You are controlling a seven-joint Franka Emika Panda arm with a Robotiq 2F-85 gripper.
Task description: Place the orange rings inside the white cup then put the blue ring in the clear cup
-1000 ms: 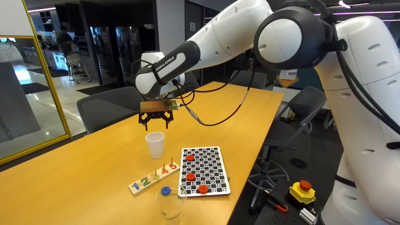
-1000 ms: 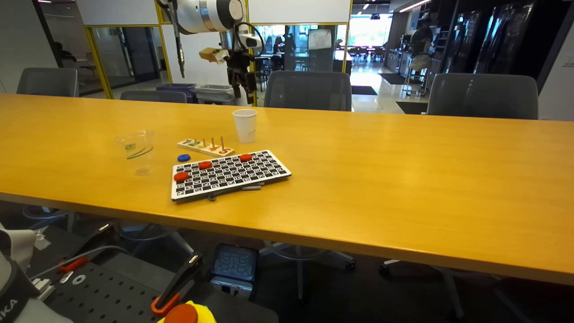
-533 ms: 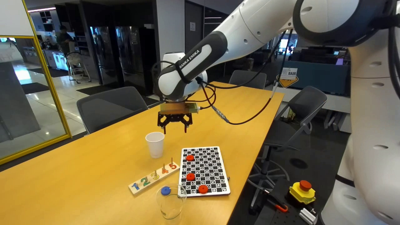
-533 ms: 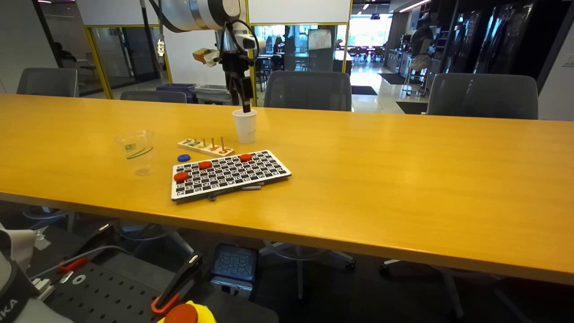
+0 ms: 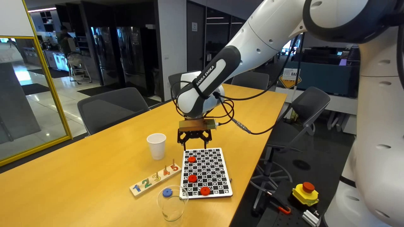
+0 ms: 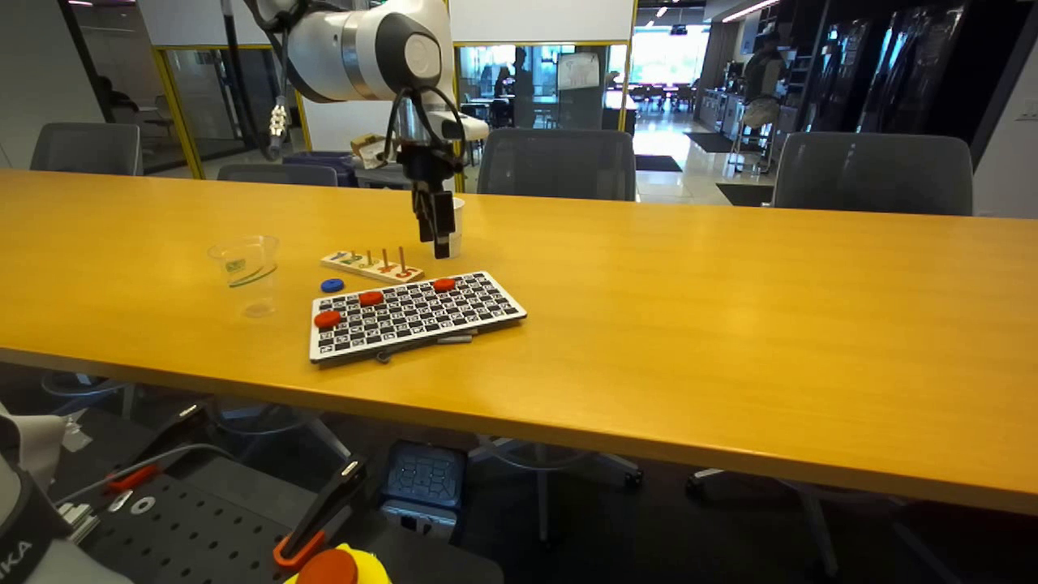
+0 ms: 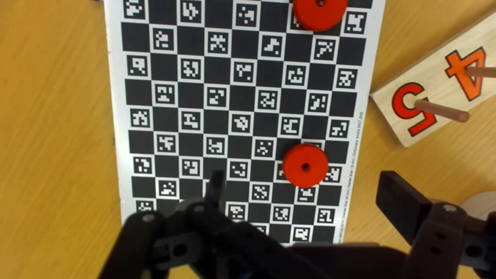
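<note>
I judge that the task is at its beginning. All three orange rings [image 5: 192, 178] lie flat on the checkered board [image 5: 210, 167], and the blue ring [image 6: 332, 285] rests on the surface [image 6: 689, 324], between the peg board [image 5: 156, 180] and the clear cup [image 6: 250, 273] (in an exterior view it shows through the transparent wall, but it is outside). So the three orange rings are left for the white cup [image 5: 157, 146], and after them the blue one for the clear cup; the bottom of the white cup is hidden, so I cannot tell if something is there. The hand [image 5: 195, 147] is spread wide, with nothing between its fingers; it hangs over, or just beyond, the board's end near the white cup. The present step is probably the approach to the closest orange ring [image 7: 300, 172]. This ring lies near the long edge of the board, and a corner of the peg board is just beside that edge, so the upright pegs [image 7: 445, 111] could disturb a finger there. From above, the rings seem well accessible. The white cup stands upright close by, but its rim requires enough lift, or the cup may tip. The board's opposite side is near the border of the surface.
</note>
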